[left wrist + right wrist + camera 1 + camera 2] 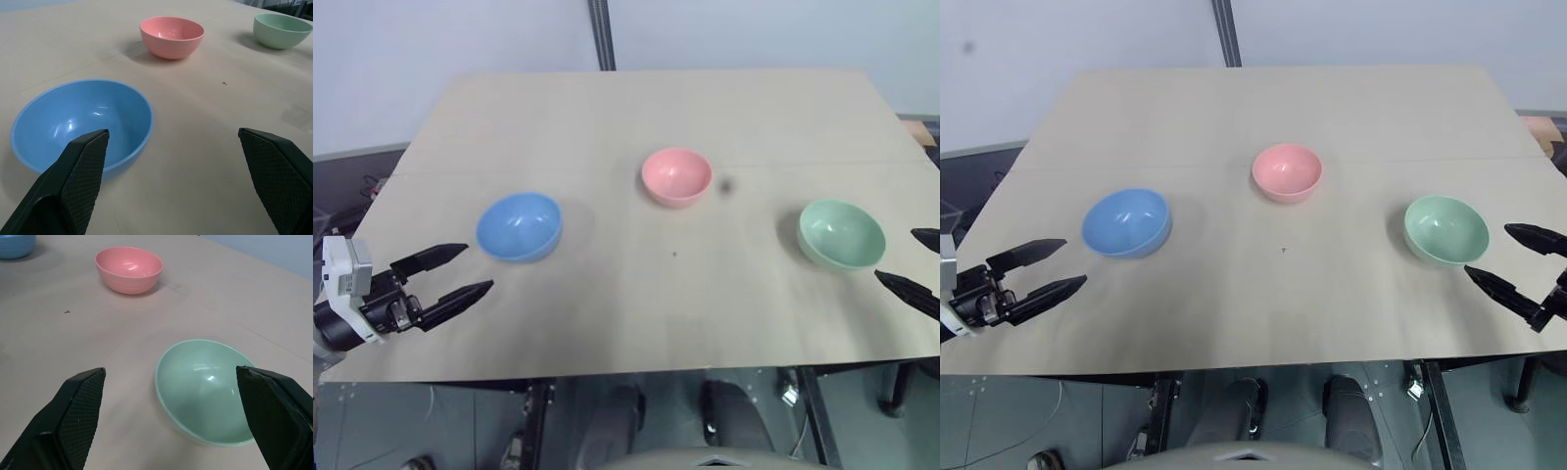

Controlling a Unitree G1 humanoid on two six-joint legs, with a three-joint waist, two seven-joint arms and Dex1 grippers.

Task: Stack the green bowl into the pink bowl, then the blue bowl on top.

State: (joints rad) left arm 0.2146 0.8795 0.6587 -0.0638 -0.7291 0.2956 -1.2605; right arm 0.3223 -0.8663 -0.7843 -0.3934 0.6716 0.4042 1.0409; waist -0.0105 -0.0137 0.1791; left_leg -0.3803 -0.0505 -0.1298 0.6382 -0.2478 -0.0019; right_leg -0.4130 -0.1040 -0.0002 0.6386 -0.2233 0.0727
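Observation:
Three bowls stand apart on the pale wooden table (636,313). The blue bowl (519,226) is at the left, the pink bowl (676,176) in the middle a little farther back, the green bowl (841,233) at the right. All are upright and empty. My left gripper (462,270) hovers open just short of the blue bowl (83,125), its fingers pointing at it. At the table's right edge my right gripper (1503,258) is open too, close beside the green bowl (208,390). Neither gripper touches a bowl.
A small dark speck (674,255) lies on the table between the bowls. A metal post (601,34) rises behind the far edge against a white wall. Cables and dark clutter (352,191) sit beyond the table's left side.

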